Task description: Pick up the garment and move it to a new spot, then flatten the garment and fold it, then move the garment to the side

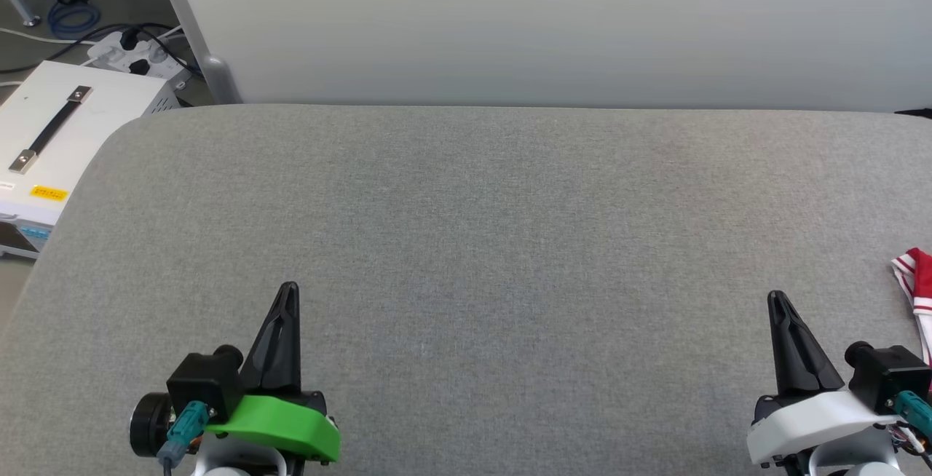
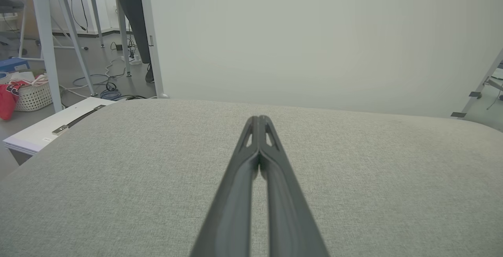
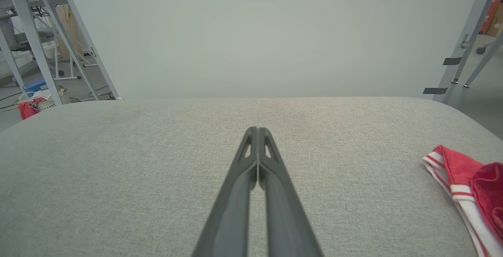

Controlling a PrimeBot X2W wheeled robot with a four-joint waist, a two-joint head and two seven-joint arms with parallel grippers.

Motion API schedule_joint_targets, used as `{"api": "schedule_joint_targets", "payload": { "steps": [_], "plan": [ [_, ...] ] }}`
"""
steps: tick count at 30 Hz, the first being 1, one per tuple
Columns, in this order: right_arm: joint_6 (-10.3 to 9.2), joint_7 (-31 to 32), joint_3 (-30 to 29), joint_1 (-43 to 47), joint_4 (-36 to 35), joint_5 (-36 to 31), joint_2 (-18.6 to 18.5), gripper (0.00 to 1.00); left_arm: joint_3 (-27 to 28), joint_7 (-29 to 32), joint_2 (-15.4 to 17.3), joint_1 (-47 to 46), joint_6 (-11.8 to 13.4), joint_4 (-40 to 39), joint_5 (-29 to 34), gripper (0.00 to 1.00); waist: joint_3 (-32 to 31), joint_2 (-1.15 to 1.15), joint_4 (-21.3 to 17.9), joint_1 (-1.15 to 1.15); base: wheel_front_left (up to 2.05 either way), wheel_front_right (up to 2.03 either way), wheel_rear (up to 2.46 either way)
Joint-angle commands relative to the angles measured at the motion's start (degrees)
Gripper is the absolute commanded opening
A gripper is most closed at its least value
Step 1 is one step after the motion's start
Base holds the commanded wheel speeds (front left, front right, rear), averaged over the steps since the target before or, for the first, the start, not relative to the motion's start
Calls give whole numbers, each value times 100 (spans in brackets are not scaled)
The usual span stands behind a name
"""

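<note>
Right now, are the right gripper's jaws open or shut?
Shut. The right gripper shows its two dark fingers pressed together at the tips in its wrist view, nothing held between them.

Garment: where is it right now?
The red jersey lies bunched at the far right edge of the grey padded surface in the head view, just right of the shut right gripper.

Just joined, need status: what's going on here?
Nothing is being handled right now. The left gripper and the right gripper are both shut and empty, well above the grey fabric-covered table. The red jersey T-shirt with red-white striped trim lies bunched at the table's right edge, just right of the right gripper and partly out of frame. Neither gripper touches it.
</note>
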Motion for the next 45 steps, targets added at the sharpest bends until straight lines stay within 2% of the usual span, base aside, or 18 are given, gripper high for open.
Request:
{"api": "schedule_joint_targets", "payload": {
  "steps": [1, 45],
  "plan": [
    [-1, 34, 9, -28, -37, -84, 26, 0, 16, 36, -9, -18, 39, -16, 71, 0, -2, 0, -4, 0, 0, 0, 0],
    [-2, 516, 81, -85, -252, -496, 125, 0, 45, 543, -29, -56, 287, -147, 439, 0, -52, 0, -112, 0, 0, 0, 0]
  ]
}}
